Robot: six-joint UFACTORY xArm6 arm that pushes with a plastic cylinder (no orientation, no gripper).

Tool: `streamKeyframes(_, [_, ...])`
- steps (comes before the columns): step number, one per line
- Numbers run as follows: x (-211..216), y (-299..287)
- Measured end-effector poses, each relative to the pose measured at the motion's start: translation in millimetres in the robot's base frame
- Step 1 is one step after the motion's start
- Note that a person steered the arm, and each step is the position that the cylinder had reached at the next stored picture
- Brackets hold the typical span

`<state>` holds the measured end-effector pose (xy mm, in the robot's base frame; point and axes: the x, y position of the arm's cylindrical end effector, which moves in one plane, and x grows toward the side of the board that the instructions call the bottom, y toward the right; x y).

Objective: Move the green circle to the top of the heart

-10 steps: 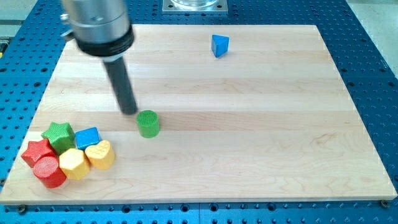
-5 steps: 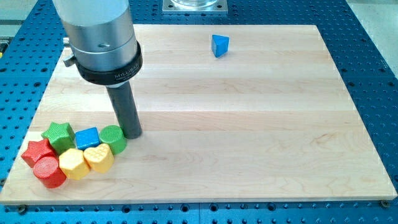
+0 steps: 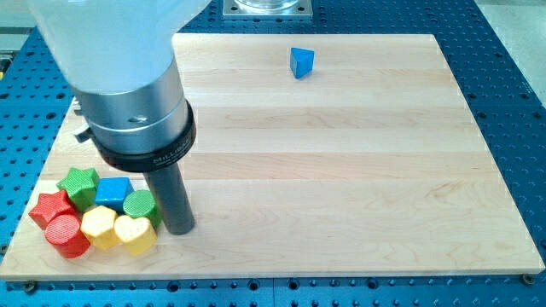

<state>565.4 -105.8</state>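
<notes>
The green circle [image 3: 139, 205] sits in the cluster at the view's bottom left, touching the top edge of the yellow heart [image 3: 135, 234] and the blue block [image 3: 113, 191]. My tip [image 3: 179, 228] stands on the board just right of the green circle and the heart, close to or touching them. The arm's grey body hides the board above the cluster.
The cluster also holds a green star [image 3: 78, 182], a red star [image 3: 49, 208], a red cylinder [image 3: 66, 235] and a yellow hexagon block [image 3: 98, 227]. A blue triangular block [image 3: 300, 61] lies alone near the view's top.
My tip moved from upper left of the green circle round to its right and down. The green circle slid left and down into the cluster. The heart shifted slightly down.
</notes>
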Motion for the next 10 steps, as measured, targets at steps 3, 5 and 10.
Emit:
streamKeyframes(3, [-92,232])
streamKeyframes(5, [-255,322])
streamKeyframes(10, [-322,154])
